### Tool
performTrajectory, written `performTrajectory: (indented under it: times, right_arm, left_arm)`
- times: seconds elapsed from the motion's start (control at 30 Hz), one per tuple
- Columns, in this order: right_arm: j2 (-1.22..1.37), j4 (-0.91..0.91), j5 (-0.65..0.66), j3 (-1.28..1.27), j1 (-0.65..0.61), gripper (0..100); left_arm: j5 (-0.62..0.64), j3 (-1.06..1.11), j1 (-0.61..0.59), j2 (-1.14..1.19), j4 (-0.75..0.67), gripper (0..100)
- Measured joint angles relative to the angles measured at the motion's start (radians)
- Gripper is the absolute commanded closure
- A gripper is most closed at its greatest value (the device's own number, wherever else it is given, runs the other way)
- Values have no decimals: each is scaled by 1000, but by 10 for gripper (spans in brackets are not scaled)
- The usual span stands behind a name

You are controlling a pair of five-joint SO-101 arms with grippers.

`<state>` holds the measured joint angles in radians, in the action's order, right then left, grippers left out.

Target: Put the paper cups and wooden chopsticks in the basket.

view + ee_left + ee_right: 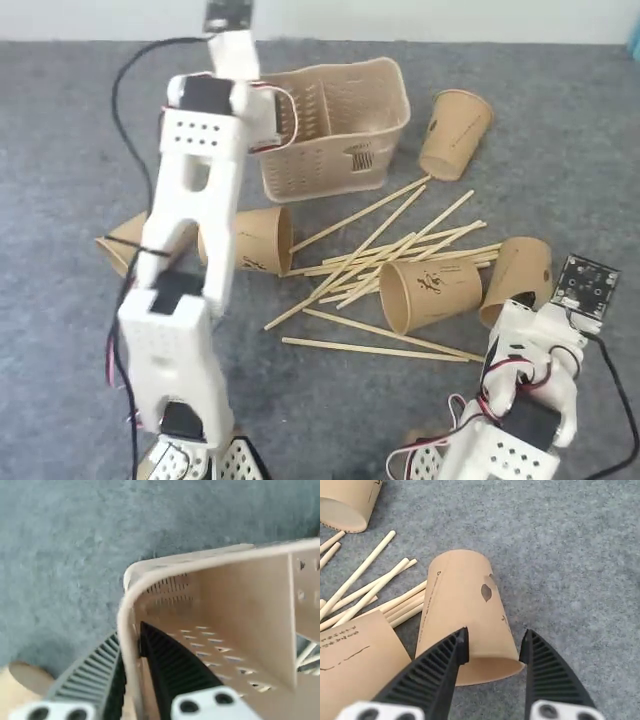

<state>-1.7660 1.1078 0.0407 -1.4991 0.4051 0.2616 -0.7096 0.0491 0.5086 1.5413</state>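
The basket [335, 125] is sitting at the back of the tabletop [560, 180], the left tool [131, 645] straddling its wall. Chopsticks [390, 255] are lying in front among toppled paper cups [430, 292], the right tool [494, 642] hanging over the rightmost cup [465, 610].

The left arm [190, 230] is seen stretched from its base at the near edge of the table towards the far edge, with its white links nearly in line. The left gripper [131, 632] is closed over the wall of the basket [200, 562] at a corner of the rim, one jaw inside and the other outside. The right arm [525, 390] is folded low at the near right corner. The right gripper [495, 634] is partly open and pointed down, with its left jaw over the mouth end of a lying paper cup [465, 595] and its right jaw just beside the rim; whether the cup is touched cannot be told.
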Motion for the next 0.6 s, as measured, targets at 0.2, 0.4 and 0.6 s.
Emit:
performTrajectory:
  times: [0.2,0.4,0.6]
  right_arm:
    - [0,0,0,0,0,815]
    - [0,-2,0,-5,0,815]
    - [0,-21,0,-18,-15,815]
  left_arm:
    - [-170,-318,5,196,152,987]
    - [-339,-443,-8,276,172,988]
    - [-359,-442,-14,276,175,988]
